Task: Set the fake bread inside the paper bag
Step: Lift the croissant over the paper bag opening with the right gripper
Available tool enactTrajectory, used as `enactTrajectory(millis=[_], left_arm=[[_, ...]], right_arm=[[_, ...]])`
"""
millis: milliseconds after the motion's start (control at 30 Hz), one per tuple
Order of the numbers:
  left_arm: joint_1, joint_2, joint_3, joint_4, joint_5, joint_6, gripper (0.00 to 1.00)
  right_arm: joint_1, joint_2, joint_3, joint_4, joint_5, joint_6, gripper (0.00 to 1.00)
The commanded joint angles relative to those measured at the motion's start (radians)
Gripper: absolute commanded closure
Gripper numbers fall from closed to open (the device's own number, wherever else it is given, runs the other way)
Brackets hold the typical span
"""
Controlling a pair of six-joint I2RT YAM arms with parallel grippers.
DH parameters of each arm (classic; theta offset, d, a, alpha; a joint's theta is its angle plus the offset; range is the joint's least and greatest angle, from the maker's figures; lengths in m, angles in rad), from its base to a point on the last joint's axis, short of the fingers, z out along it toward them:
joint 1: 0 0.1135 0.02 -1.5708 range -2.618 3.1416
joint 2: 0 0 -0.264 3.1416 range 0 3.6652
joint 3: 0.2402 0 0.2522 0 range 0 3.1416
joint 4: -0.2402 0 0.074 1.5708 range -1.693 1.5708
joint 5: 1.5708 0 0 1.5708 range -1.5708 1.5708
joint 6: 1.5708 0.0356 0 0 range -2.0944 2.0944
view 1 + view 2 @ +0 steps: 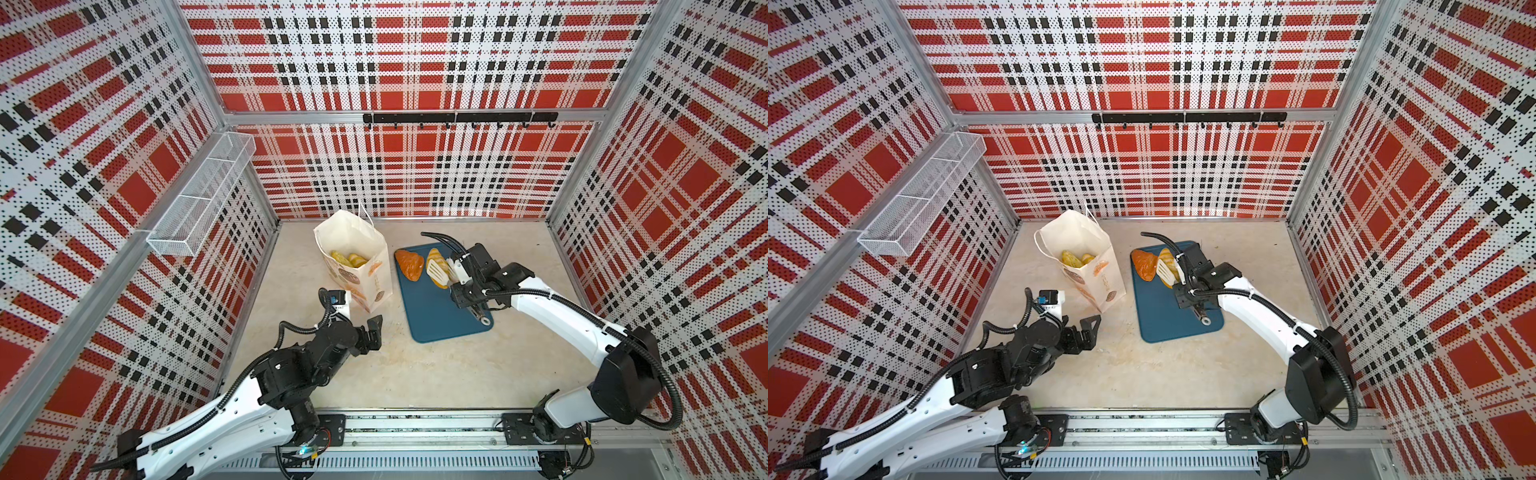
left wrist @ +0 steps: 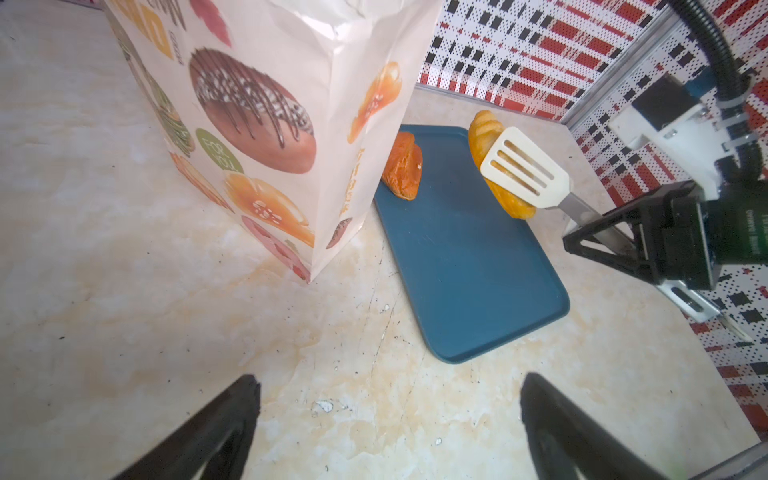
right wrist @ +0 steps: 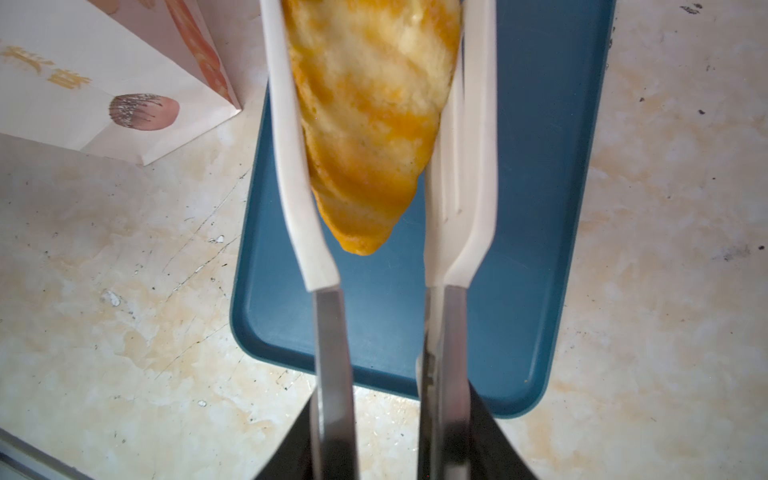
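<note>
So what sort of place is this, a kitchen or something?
Probably a robot test booth dressed as a bakery counter: plaid panel walls on metal framing, two robot arms mounted on a rail, toy bread on a tray beside a paper bag.

Both top views: mounted high over the front edge, tilted down toward the back wall (image 1: 415, 166), far off, whole table (image 1: 415, 374) in frame; near-identical, small sideways offset. Left wrist view: low over the table, looking across at the paper bag (image 2: 270, 124) side and blue tray (image 2: 469, 270), medium-close. Right wrist view: very close, looking along the tongs (image 3: 328, 353) and down onto croissant (image 3: 370, 124) and tray. All four share bag and tray.
</note>
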State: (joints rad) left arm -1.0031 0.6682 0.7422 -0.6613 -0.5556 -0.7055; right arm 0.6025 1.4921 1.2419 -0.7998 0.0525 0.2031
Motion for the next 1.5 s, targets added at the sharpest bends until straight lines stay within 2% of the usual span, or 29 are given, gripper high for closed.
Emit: enactTrajectory(millis=[0,800,1467], left_arm=[[-0.002,-0.028,0.053,-0.069,-0.077,0.027,0.01],[0.165,-0.062,0.176,-0.139,0.036,0.17,0.01],[0.207,-0.104,0.116,-0.136,0.067,0.126,0.01]], right_arm=[[0.021,-0.042,0.069,0.06,-0.019,0.01,0.58],[0.157,0.016,0.369,0.053,-0.052,-0.004,0.57],[0.282,0.251,0.694,0.029,-0.064,-0.08,0.55]])
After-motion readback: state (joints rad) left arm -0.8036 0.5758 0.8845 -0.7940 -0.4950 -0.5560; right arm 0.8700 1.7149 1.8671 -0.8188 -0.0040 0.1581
